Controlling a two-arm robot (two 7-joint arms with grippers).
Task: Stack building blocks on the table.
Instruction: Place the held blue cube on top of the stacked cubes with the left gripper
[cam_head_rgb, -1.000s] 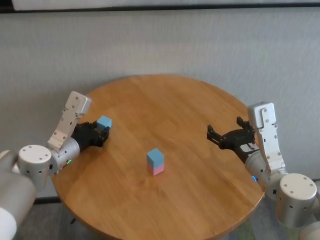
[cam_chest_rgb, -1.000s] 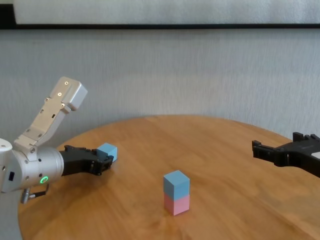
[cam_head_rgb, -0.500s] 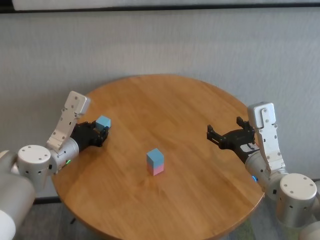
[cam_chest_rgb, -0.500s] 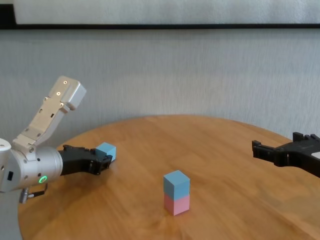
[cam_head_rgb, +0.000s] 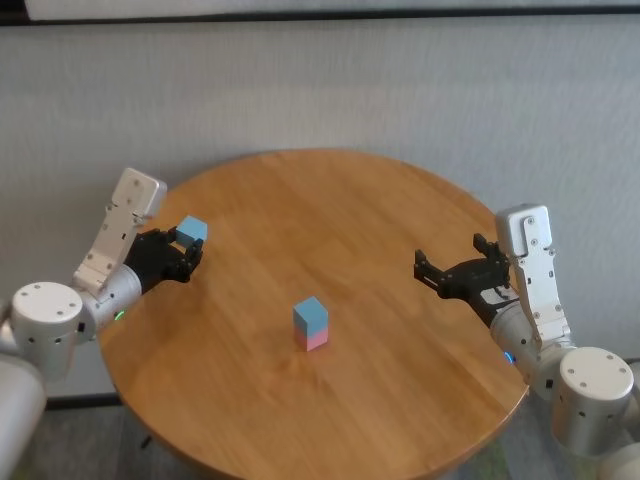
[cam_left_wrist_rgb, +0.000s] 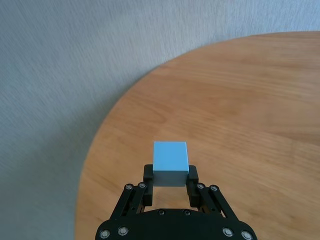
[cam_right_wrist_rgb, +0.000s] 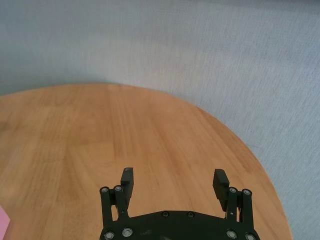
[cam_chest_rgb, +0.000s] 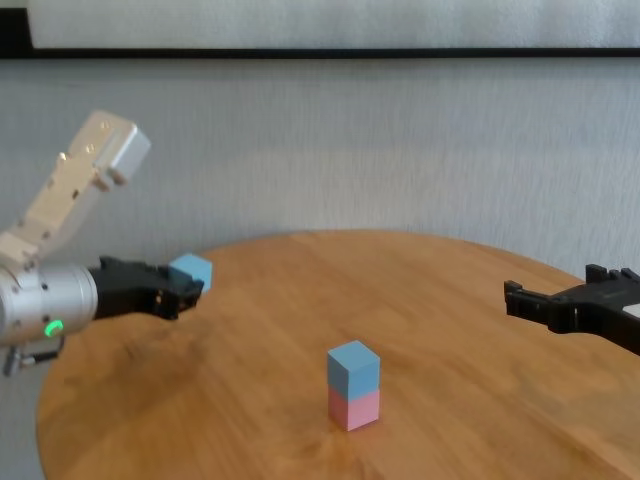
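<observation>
A light blue block (cam_head_rgb: 310, 314) sits on a pale pink block (cam_head_rgb: 315, 340) near the middle of the round wooden table (cam_head_rgb: 330, 210); the stack also shows in the chest view (cam_chest_rgb: 353, 384). My left gripper (cam_head_rgb: 186, 244) is shut on a second light blue block (cam_head_rgb: 191, 231) and holds it above the table's left edge; the block shows between the fingers in the left wrist view (cam_left_wrist_rgb: 170, 162) and in the chest view (cam_chest_rgb: 190, 271). My right gripper (cam_head_rgb: 450, 269) is open and empty at the table's right side, also in the right wrist view (cam_right_wrist_rgb: 174, 181).
A grey wall (cam_head_rgb: 330, 90) stands behind the table. The tabletop around the stack is bare wood (cam_chest_rgb: 450, 400).
My left gripper has lifted the light blue block off the table and drawn it back to the left. The right arm and the stack have not moved.
</observation>
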